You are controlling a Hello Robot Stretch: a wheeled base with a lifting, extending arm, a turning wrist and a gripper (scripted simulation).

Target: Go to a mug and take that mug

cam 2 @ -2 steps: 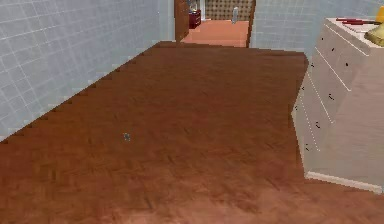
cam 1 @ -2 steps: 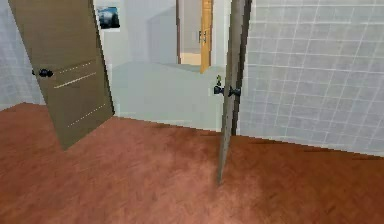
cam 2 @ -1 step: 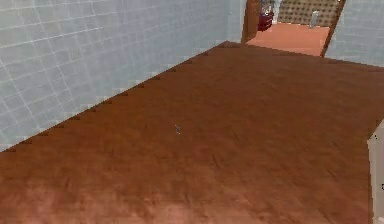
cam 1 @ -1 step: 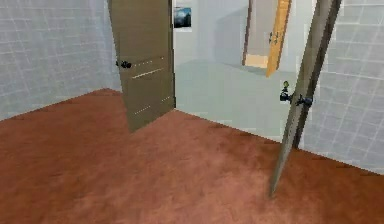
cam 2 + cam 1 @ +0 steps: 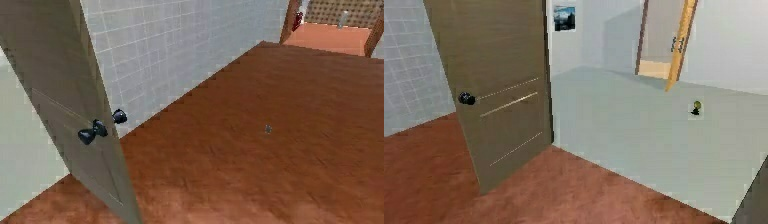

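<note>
A small dark and yellowish object (image 5: 696,107) sits on the pale grey floor at the forward view's right, too small to name. A tiny grey speck (image 5: 267,128) lies on the red-brown floor in the arm side view, also too small to name.
A brown door (image 5: 494,80) with a black knob (image 5: 466,98) stands ajar at the forward view's left; its edge and knobs (image 5: 100,127) show in the arm side view. A second doorway with an orange-brown door (image 5: 676,45) lies far ahead. A tiled wall (image 5: 180,45) borders the red-brown floor.
</note>
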